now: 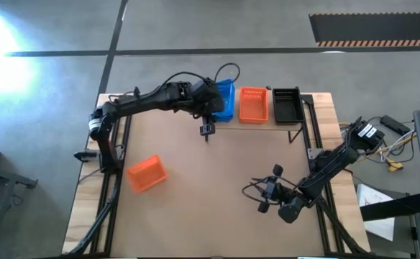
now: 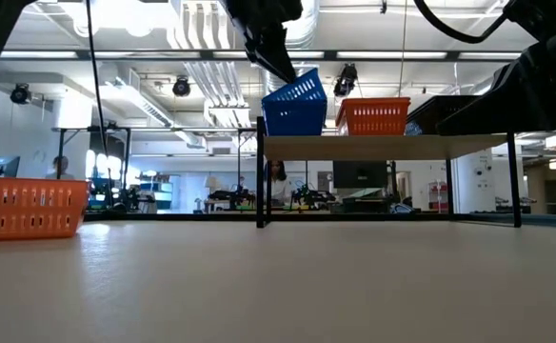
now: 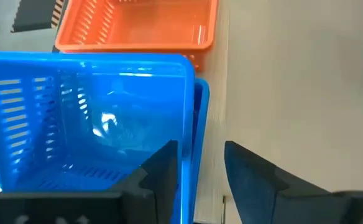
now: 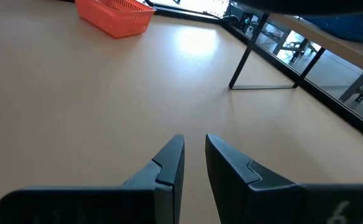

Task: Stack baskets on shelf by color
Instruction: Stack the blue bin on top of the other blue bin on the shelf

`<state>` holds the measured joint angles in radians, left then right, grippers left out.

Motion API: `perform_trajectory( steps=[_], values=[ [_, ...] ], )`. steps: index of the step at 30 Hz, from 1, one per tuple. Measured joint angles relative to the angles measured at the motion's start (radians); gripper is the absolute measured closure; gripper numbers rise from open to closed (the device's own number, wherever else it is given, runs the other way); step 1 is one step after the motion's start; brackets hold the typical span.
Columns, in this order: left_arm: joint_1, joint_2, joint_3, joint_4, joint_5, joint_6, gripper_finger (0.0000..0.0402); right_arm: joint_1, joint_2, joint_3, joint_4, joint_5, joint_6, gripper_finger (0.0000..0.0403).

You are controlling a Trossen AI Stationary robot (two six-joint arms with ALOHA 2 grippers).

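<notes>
The light-wood shelf [image 1: 311, 101] stands at the table's far edge. On its left end a blue basket [image 3: 94, 124] sits tilted on another blue basket [image 3: 203, 99]; it also shows in the low view [image 2: 295, 103]. My left gripper [image 3: 200, 168] is open, one finger inside and one outside the upper basket's near wall. An orange basket [image 1: 253, 104] and a black basket [image 1: 287, 106] stand on the shelf to the right. Another orange basket [image 1: 147, 173] rests on the table at the near left. My right gripper [image 4: 195, 155] is slightly open and empty, low over the table at the near right. My left gripper comes slanting down from the table's left, open, astride the upper blue basket's near wall [image 3: 189, 149]. The inner finger [image 3: 163, 171] lies close against the wall's inside; whether it touches I cannot tell. The outer finger [image 3: 250, 177] stands apart from the wall.
The shelf's dark metal leg [image 4: 243, 59] stands ahead of my right gripper. Bare tabletop [image 1: 217, 187] lies between the shelf and the near edge. Cables and papers [image 1: 390, 155] lie off the table's right side.
</notes>
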<state>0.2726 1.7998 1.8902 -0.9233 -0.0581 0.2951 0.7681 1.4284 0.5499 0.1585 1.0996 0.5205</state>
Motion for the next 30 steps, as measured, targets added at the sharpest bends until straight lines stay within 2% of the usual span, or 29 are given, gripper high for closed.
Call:
perform_trajectory(
  steps=[14,22,30],
  values=[
    [-0.019,-0.001,0.013,0.021,-0.031,0.052,0.0394,0.000,0.000,0.000,-0.001,0.000,0.000,0.0344],
    [-0.038,-0.002,0.046,0.021,-0.043,0.052,0.0396,0.000,0.000,-0.001,-0.001,0.000,0.000,0.0344],
    [-0.064,-0.002,0.040,0.000,-0.261,0.085,0.0396,0.000,0.000,-0.001,-0.001,0.000,0.000,0.0344]
  ],
)
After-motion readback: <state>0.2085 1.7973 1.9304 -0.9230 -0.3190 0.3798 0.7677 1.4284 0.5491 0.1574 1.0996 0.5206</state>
